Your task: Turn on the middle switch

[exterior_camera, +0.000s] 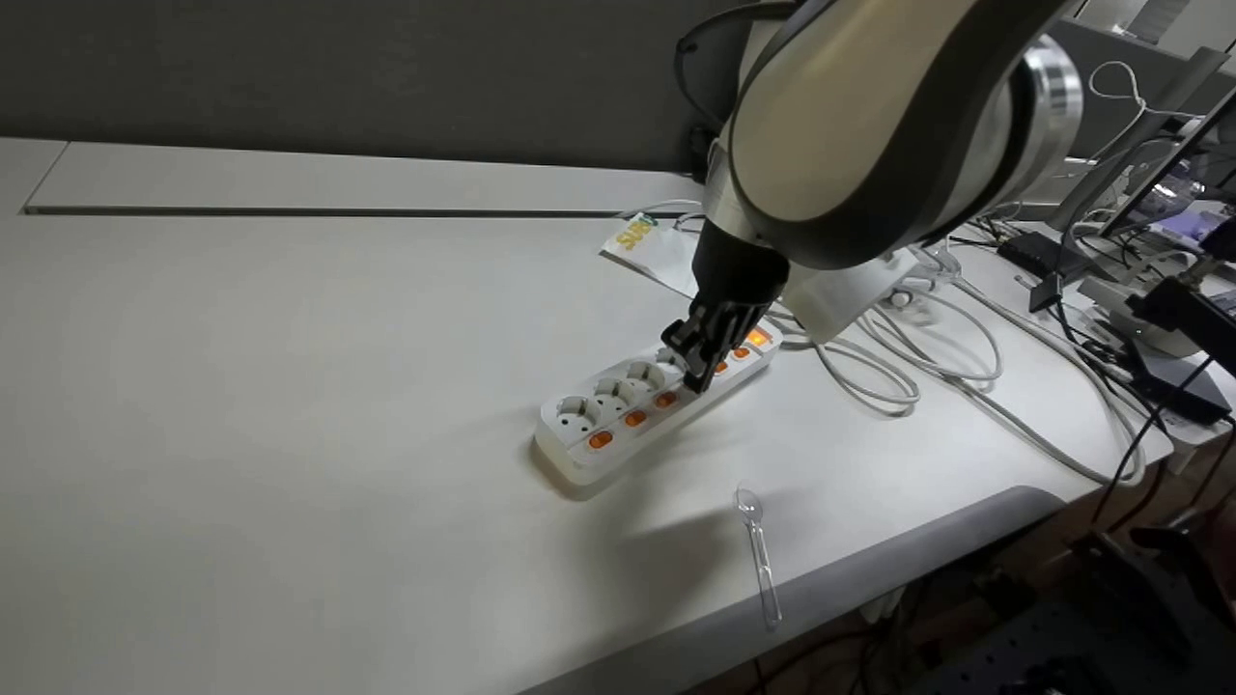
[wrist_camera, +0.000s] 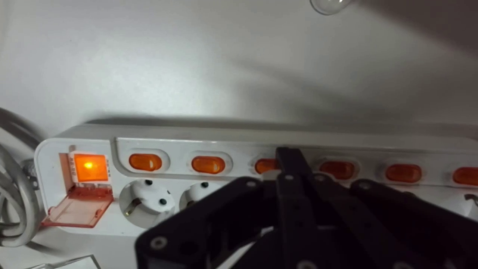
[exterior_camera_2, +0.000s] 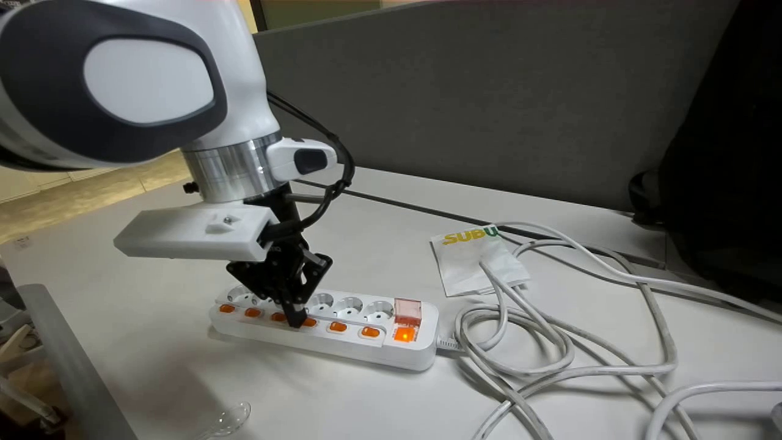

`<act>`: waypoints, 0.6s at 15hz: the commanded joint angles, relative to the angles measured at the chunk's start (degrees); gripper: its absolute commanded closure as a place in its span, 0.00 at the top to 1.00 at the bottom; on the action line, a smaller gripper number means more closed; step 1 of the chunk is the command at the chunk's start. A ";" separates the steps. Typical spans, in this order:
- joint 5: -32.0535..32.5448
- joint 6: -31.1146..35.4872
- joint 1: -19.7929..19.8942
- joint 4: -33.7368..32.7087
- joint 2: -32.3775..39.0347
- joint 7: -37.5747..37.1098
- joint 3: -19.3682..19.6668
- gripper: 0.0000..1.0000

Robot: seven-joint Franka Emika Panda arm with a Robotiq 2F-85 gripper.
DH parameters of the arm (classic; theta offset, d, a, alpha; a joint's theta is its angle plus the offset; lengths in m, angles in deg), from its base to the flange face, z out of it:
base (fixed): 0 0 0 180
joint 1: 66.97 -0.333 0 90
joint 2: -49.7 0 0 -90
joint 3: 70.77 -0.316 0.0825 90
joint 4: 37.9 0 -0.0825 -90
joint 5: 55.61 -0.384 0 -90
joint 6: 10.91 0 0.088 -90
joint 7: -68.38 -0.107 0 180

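White power strip [exterior_camera_2: 342,350] flat on pale desk [exterior_camera: 290,434], round sockets [wrist_camera: 147,203] facing up, six orange switches [wrist_camera: 208,164] in a row beside them. Square main switch [wrist_camera: 90,167] glows at the corded end, red see-through cover [wrist_camera: 80,212] hinged open. Six switches, so two share the middle: third switch [wrist_camera: 264,165] and fourth switch [wrist_camera: 337,170], counted from the lit end. Whether either is on, cannot tell. Gripper [exterior_camera_2: 297,316] points down over the switch row, tip between those two; touching or just above, cannot tell. Fingers [wrist_camera: 293,160] together, tips side by side. Clock has 12 at picture top. Wrist view, from the fingertips: third at 8 o'clock and partly hidden, fourth between 3 and 4, main switch at 9, bit of a clear spoon [wrist_camera: 330,5] between 12 and 1. Arm [exterior_camera: 850,116] fills 1 to 2 o'clock in an exterior view; spoon there at 5 o'clock from the strip, handle reaching the desk's grey edge. In an exterior view, strip at 7 o'clock of picture centre; from the strip, white paper [exterior_camera_2: 461,266] with yellow-green lettering at 2 o'clock, looped cables [exterior_camera_2: 623,370] at 3, spoon's bowl between 7 and 8, grey partition [exterior_camera_2: 489,110] from 12 to 2.
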 commanded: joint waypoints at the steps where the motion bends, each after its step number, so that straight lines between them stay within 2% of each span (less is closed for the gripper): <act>1: 0.07 -0.31 -0.23 -0.92 0.82 -0.59 0.52 0.00; 5: 1.60 0.04 -1.57 -1.11 1.63 -2.41 2.15 0.00; 9: 7.13 2.23 -6.58 -1.12 2.91 -8.92 7.96 0.00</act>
